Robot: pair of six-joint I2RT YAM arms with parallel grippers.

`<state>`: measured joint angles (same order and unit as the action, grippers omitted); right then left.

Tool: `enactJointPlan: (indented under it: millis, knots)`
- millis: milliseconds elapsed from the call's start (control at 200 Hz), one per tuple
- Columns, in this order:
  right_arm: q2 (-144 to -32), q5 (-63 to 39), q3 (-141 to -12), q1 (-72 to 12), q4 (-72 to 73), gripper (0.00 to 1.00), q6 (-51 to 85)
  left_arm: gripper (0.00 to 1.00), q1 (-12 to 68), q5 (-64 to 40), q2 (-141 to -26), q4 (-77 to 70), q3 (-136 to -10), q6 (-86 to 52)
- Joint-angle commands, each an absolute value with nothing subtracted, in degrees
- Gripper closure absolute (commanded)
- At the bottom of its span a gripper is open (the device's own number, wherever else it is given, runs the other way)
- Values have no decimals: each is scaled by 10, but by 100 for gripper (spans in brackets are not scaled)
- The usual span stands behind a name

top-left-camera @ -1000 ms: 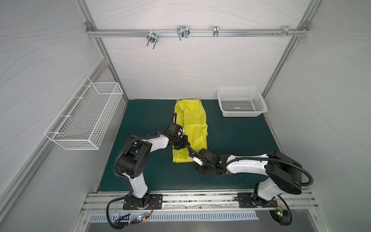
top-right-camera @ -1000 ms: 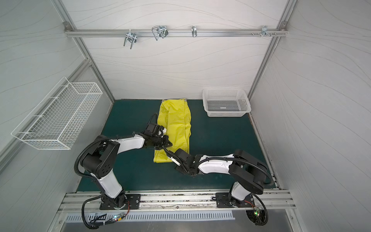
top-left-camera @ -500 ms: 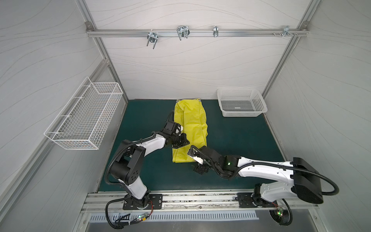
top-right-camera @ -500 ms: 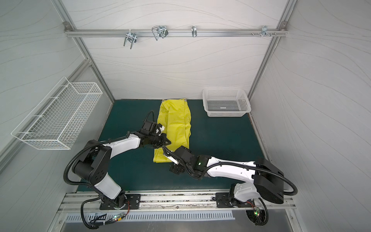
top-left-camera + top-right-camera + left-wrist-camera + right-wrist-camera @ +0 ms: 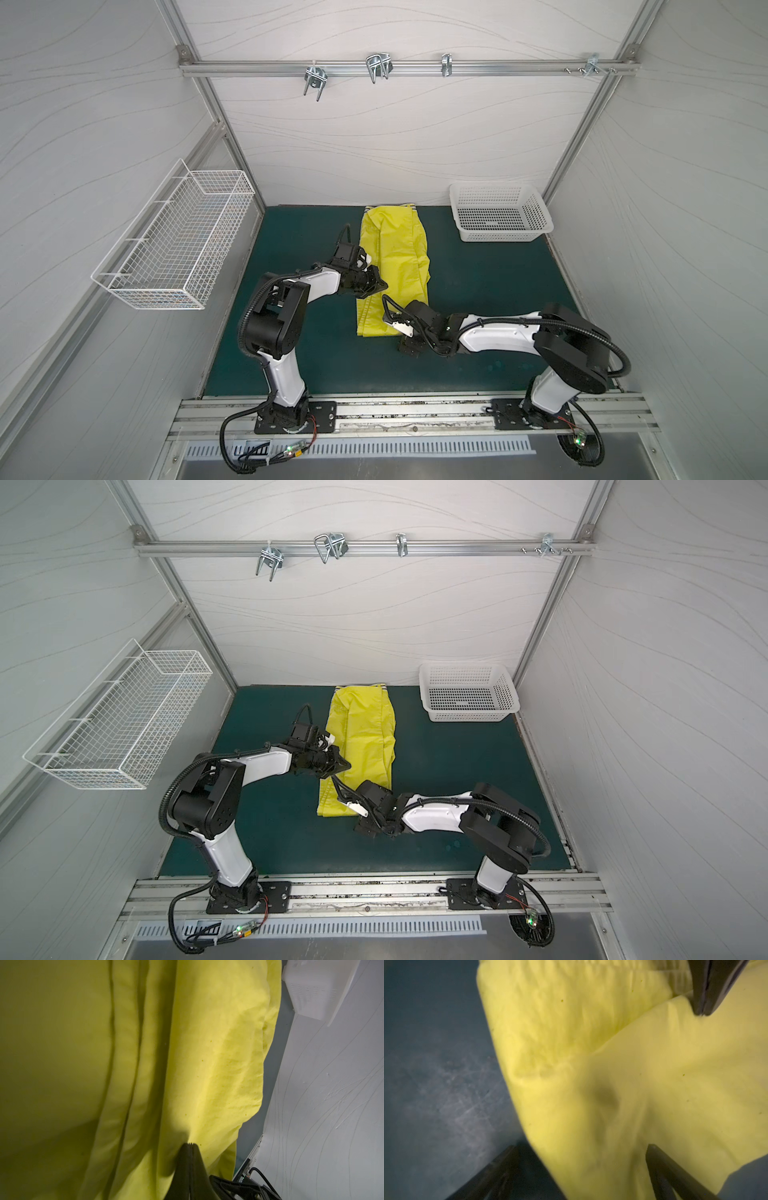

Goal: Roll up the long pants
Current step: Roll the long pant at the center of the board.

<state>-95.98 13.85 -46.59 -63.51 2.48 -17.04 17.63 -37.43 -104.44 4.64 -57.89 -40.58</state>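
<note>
My left pincer (image 5: 190, 1144) was shut tight. It held nothing, its tips just over the long pants (image 5: 395, 257), about halfway along. My right pincer (image 5: 582, 1147) was wide open, with a corner of the leg ends between its fingers. The pants lay stretched out on the green mat (image 5: 291, 332). Their stripy waistband (image 5: 409, 206) was by the back wall and the leg ends were near me. The white basket (image 5: 500, 239) stood apart from them.

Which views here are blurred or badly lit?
Right wrist view: the long pants and the green mat are smeared by blur. Left wrist view: sharper, but much of the fabric lies in shadow. Both top views: sharp and evenly lit.
</note>
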Motion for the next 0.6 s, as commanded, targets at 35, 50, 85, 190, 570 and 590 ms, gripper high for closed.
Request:
enactJointPlan:
  millis: [35,50,85,190,570,590]
  knots:
    - [-1011,146,-481,-631,94,5,-202,100,177,-398,-1060,21,-608,-411]
    - [-1016,148,-482,-631,98,7,-204,100,177,-398,-1061,21,-609,-411]
    - [-1027,154,-483,-631,111,11,-207,100,177,-399,-1062,20,-610,-412]
    - [-1049,154,-490,-631,118,35,-209,100,177,-401,-1066,19,-608,-412]
    - [-923,90,-476,-655,-6,100,-153,100,180,-420,-1062,-9,-577,-424]
    - [-917,78,-482,-658,-22,100,-148,100,181,-419,-1060,-8,-575,-423]
